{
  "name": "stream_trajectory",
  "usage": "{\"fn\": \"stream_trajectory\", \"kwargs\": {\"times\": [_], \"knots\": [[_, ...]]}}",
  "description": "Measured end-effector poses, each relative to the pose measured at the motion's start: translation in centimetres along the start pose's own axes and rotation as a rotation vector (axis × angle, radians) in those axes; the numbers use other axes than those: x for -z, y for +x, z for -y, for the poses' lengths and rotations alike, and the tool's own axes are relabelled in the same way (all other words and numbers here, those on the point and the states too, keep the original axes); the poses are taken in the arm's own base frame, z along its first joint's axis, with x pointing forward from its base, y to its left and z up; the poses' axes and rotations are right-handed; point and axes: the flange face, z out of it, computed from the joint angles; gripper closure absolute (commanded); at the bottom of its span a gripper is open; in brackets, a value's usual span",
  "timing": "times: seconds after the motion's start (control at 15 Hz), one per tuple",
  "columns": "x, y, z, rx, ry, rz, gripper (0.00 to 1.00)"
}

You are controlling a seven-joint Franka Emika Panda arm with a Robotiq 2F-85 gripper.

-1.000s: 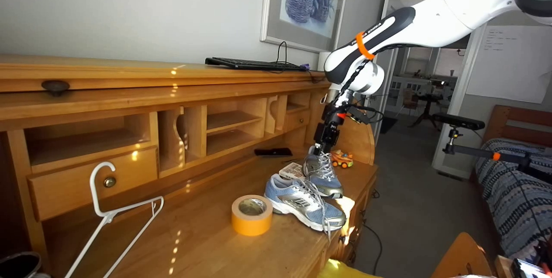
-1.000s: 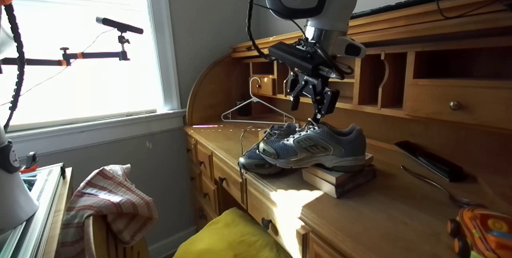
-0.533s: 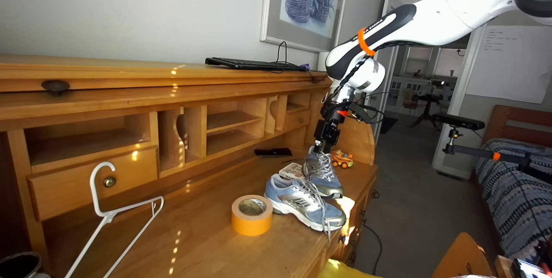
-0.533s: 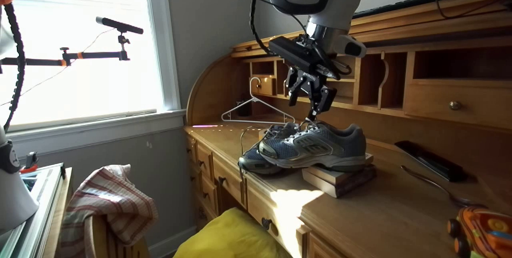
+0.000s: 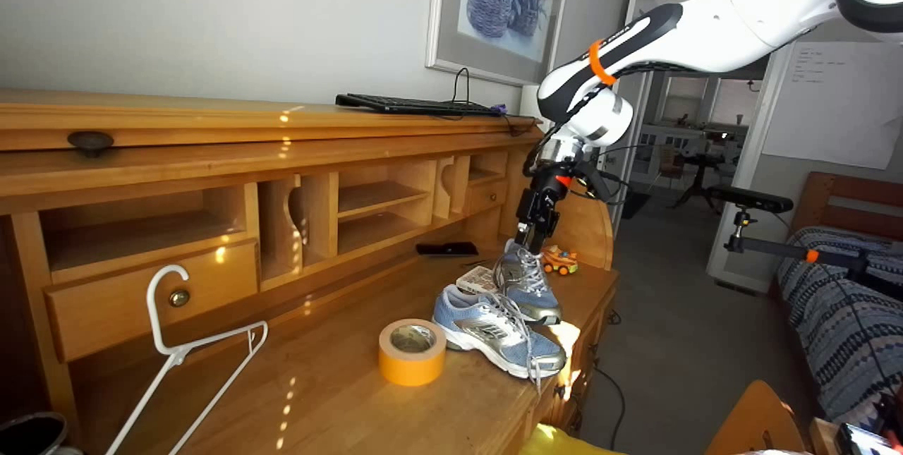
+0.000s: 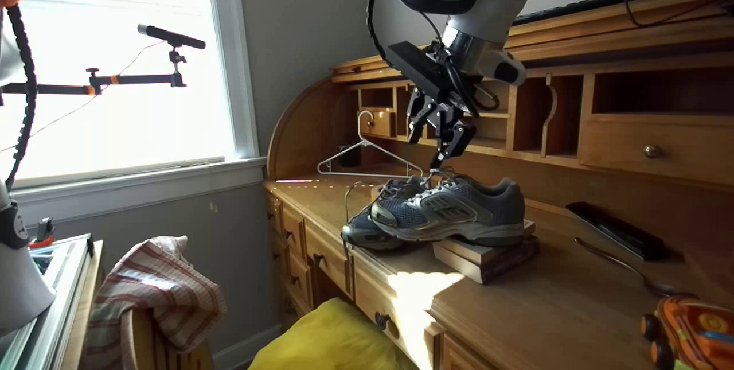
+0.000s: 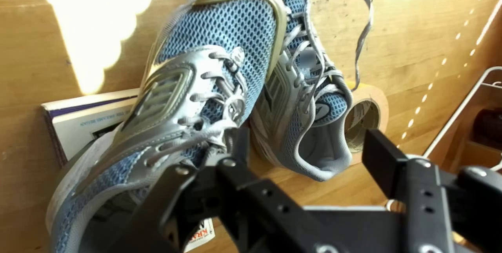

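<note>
Where one shoe [image 6: 450, 209] covers them, books [image 6: 481, 256] seem stacked.

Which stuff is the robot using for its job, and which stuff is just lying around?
Probably part of the job:
end effector, jaws open
nearer shoe, just below it; I can't tell if they touch
other shoe, beside that one, maybe

Probably just lying around:
books under the nearer shoe
orange tape roll
white hanger
toy car
keyboard, up high

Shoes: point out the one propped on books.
The shoe farther from the orange tape: its heel sits on the books, whereas the other shoe stands on the desk.
</note>
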Motion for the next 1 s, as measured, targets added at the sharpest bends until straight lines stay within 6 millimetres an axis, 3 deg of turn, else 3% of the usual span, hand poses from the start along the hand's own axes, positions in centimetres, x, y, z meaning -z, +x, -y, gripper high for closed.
{"fn": "stream_trajectory", "kwargs": {"times": [0.4, 1.0], "knots": [[-0.08, 0.18, -0.02, -0.002, 0.020, 0.010, 0.20], [0.46, 0.89, 0.15, 0.014, -0.041, -0.020, 0.27]]}}
